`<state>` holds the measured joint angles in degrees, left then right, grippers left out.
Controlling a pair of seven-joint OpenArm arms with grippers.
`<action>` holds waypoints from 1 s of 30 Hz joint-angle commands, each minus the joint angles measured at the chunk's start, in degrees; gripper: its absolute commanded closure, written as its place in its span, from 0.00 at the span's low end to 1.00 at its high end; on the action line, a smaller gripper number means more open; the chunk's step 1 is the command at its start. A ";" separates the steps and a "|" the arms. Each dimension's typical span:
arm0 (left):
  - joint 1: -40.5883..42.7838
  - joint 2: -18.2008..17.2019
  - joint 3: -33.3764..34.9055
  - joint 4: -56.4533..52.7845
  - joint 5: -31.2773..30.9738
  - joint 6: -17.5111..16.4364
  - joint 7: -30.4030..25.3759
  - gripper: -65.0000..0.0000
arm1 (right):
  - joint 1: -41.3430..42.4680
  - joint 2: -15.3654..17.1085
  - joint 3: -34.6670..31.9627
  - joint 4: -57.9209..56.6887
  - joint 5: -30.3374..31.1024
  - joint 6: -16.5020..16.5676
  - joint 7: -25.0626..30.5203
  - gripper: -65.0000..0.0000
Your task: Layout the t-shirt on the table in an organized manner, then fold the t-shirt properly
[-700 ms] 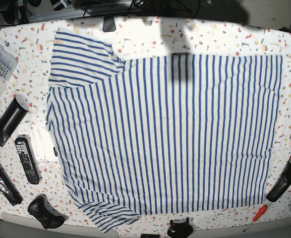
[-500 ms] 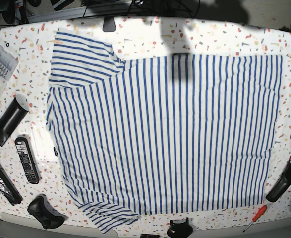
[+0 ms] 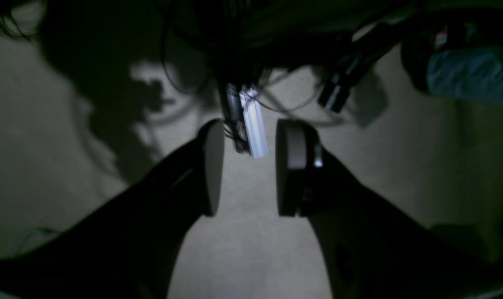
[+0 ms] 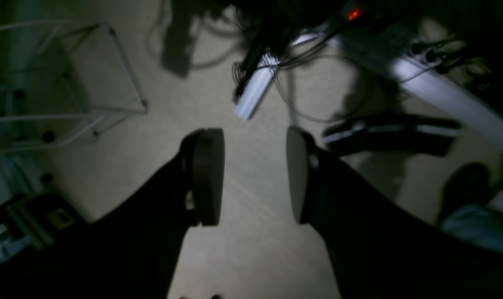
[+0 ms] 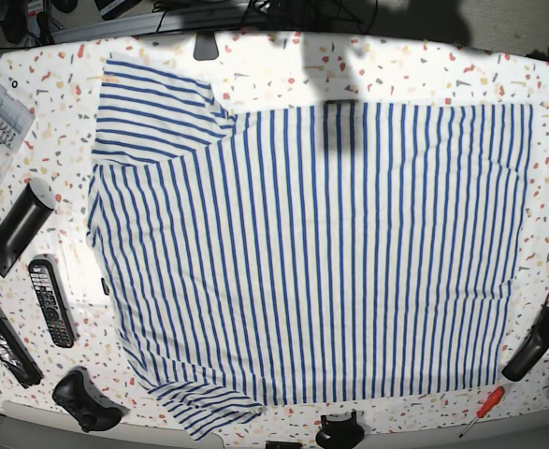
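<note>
Lying flat on table (image 5: 274, 70), t-shirt (image 5: 311, 253) nowhere nr either open pincer.

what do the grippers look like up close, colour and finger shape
In both wrist views they look alike: matte black, with two broad fingers tapering toward the tip, each ending in a flat, straight-sided, elongated pad. The left gripper has a small bright metal spot beside one pad. The right gripper shows no markings. The views are dim, and no cables on the fingers themselves can be made out.

Base view bright, fisheye-warped; wrist views dim, blurred
</note>
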<state>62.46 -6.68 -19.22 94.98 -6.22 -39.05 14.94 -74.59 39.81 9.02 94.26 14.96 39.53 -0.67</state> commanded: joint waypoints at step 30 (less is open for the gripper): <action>-24.57 -7.98 -0.22 30.58 -1.77 -0.42 -8.04 0.70 | 16.98 0.83 19.78 29.38 -7.89 0.47 -3.45 0.63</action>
<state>37.50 -14.26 -19.20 124.64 -7.09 -39.59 8.82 -57.41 39.99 28.23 122.78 6.00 40.45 -5.43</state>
